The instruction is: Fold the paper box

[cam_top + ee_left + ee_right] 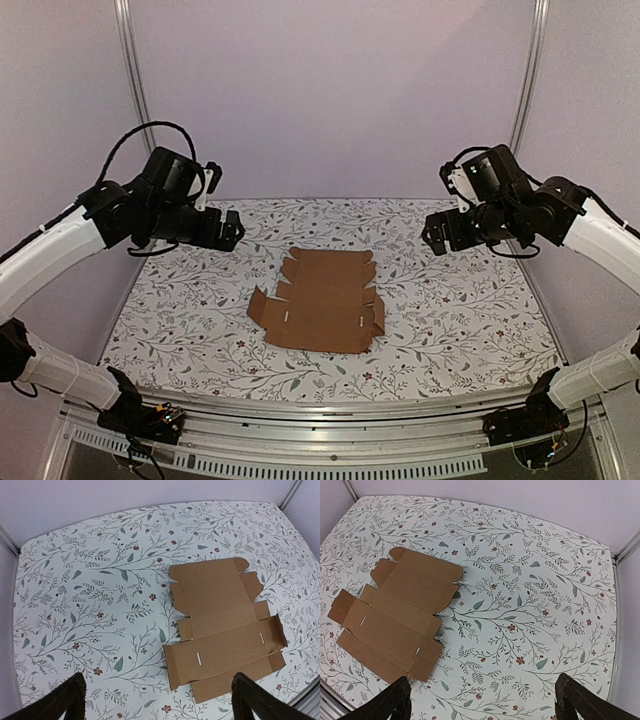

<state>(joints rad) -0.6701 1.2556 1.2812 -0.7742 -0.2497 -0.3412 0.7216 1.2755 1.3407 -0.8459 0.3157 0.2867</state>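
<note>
Locate the paper box (322,300) near the middle of the bench (460,320). It lies on the floral cover as a flat, unfolded die-cut sheet of plain brown cardboard, with its flaps and tabs spread outward. Two short slits mark the broad panel on the side nearer the arm bases. The end flaps of that panel appear to lift slightly off the surface.

Observe the left arm (60,250). It holds its jaws in the air over the far left part of the bench, well apart from the sheet. The right arm (600,235) mirrors this over the far right part. The two sets of jaws point inward, toward each other.

Check both wrist views. The left jaws stand wide and hold nothing: their fingers (60,702) sit at the lower corners of the view, with the sheet on the bench beyond them. The right jaws are equally wide and empty. Their fingers (585,700) frame bare floral cover, and the sheet lies toward the left edge of that view.
</note>
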